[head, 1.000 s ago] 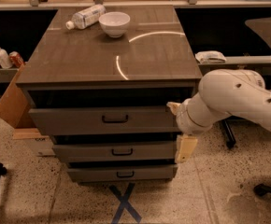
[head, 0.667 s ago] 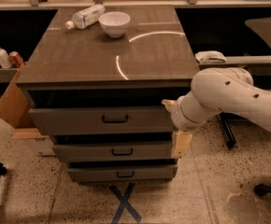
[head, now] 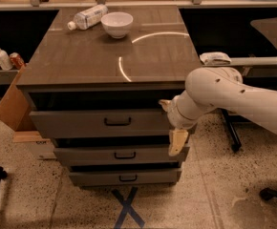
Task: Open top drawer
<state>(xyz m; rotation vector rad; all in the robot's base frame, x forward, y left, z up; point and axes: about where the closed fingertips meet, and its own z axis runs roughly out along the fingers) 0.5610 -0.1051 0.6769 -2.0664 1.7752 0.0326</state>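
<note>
The top drawer (head: 100, 123) is the widest grey-brown drawer of the cabinet, with a small black bar handle (head: 117, 122) at centre. Its front stands out past the cabinet top, with a dark gap above it. My gripper (head: 172, 123) is at the right end of the top drawer's front, on the white arm that reaches in from the right. Its two tan fingers (head: 178, 142) stand apart, one low and one high, holding nothing. The gripper is well to the right of the handle.
Two shallower drawers (head: 122, 155) sit below. On the cabinet top (head: 81, 66) stand a white bowl (head: 117, 24) and a lying plastic bottle (head: 88, 17). A cardboard box (head: 12, 104) is at left. Chair legs (head: 231, 132) are at right. A blue X (head: 127, 209) marks the floor.
My arm and gripper have moved a little to the left along the drawer fronts. The top drawer has not visibly moved.
</note>
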